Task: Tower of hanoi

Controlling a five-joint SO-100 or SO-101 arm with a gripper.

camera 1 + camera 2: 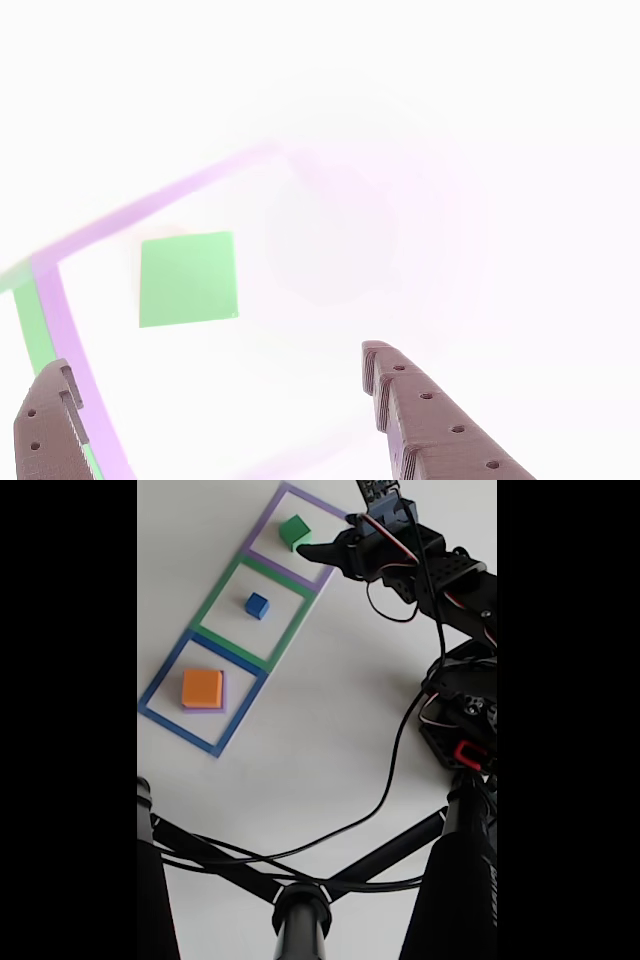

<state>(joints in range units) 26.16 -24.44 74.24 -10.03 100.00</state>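
From my end the gripper (215, 385) is spread wide with nothing in it, hovering just short of the green cube (189, 279). That cube sits inside the purple square outline (297, 535) on the desk (330, 730). Blue cube (257, 605) is in the green outline, orange cube (202, 687) stacked on the purple cube (222, 702) in the blue one.

A bright white tabletop (330, 740) with a black stand (300, 905) at its near edge.

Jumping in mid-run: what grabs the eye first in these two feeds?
In the fixed view, three taped squares run diagonally: green cube in the purple one, blue cube in the green one, orange cube stacked on the purple cube in the blue one. The gripper hovers open beside the green cube.
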